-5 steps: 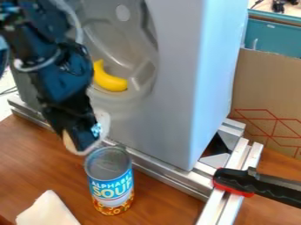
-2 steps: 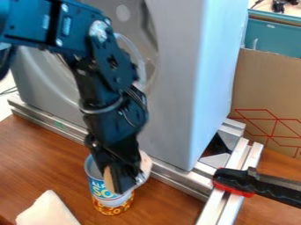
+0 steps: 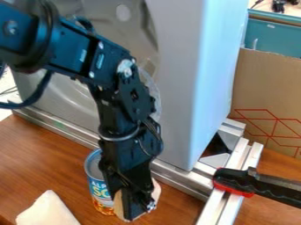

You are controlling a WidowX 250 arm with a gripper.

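The can is standing upright low on the wooden table, left of centre, and the gripper is hanging at its four o'clock, partly covering it; how far open the gripper is, and whether it is touching the can, I cannot tell. From the can, a white cloth is lying at eight o'clock, a grey housing is rising at one, and a black-and-red handle is resting on metal rails at three.

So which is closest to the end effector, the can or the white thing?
The soup can: it stands upright, partly hidden behind the end effector. The white thing lies farther off, at the lower left.
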